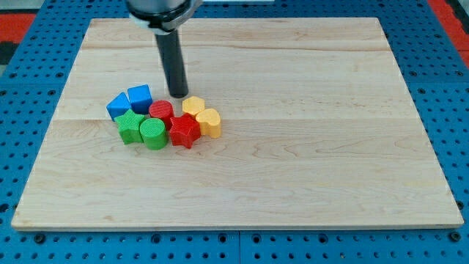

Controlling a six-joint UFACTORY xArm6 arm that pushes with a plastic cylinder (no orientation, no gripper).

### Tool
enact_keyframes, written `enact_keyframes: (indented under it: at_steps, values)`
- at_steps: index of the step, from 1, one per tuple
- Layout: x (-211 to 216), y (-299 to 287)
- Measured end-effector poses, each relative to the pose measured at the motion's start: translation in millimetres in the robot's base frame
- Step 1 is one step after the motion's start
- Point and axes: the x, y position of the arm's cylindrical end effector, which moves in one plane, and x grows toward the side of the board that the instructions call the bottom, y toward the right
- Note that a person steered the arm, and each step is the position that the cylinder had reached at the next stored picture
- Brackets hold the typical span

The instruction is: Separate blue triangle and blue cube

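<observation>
The blue cube (140,97) and the blue triangle (116,106) sit side by side and touching at the upper left of a tight cluster on the wooden board (308,132). The triangle is on the cube's left. My tip (178,94) rests on the board just to the right of the blue cube and above the red cylinder (161,111), a small gap away from both.
The cluster also holds a green star (130,127), a green cylinder (153,134), a red star (185,131), a yellow block (193,106) and a yellow heart (209,122). A blue pegboard (29,81) surrounds the board.
</observation>
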Motion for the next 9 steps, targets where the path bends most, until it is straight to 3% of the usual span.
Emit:
enact_keyframes:
  at_steps: [1,3,6,7,9]
  values:
    - [-32.4,-10.1]
    - [-42.2,-104.2]
    - [48.0,-215.1]
    - [77.5,-192.0]
    - [77.5,-122.7]
